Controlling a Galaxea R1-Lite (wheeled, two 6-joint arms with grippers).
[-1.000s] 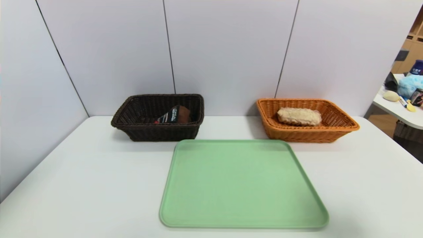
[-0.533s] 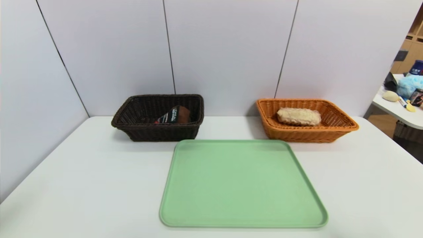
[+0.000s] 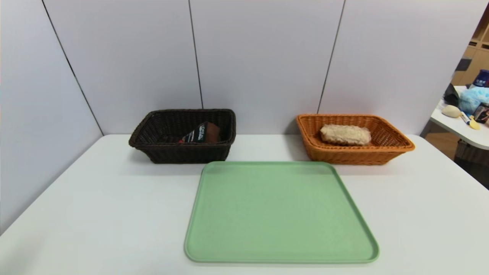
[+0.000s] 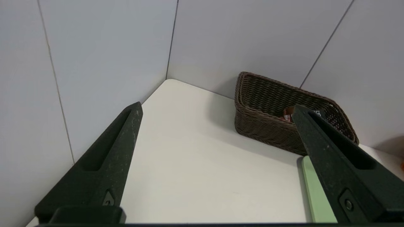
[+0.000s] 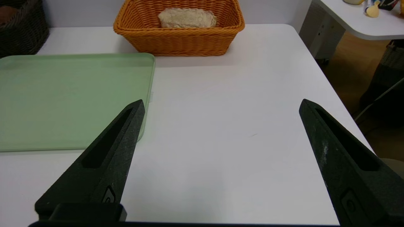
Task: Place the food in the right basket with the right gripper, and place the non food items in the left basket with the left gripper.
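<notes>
Left wrist view shows the left hand point(image 4: 216, 108) spread wide with nothing between its black fingers point(image 4: 107, 160), hanging above the white table point(image 4: 189, 164) near the wall corner. Past its tips, at centre right of the frame, sits the left basket point(image 4: 262, 126), dark brown wicker; one finger covers part of its near corner and the edge of the green tray point(image 4: 315, 192).

Right wrist view shows the right hand point(image 5: 221, 104) equally wide and holding nothing, over bare table beside the tray. At the top centre of that frame stands the right basket point(image 5: 180, 39), orange, with the food point(image 5: 187, 17), a pale loaf, lying inside.

Head view holds neither hand. The non food items point(image 3: 201, 133), a dark tube against a brown towel, lie in the brown basket at centre left; the loaf rests in the orange one at centre right, and the tray fills the lower middle. A side table with clutter point(image 3: 471, 103) shows at the right edge.

Nothing on the table has shifted since the earlier frames. The tube's white and red print is too small to read.
</notes>
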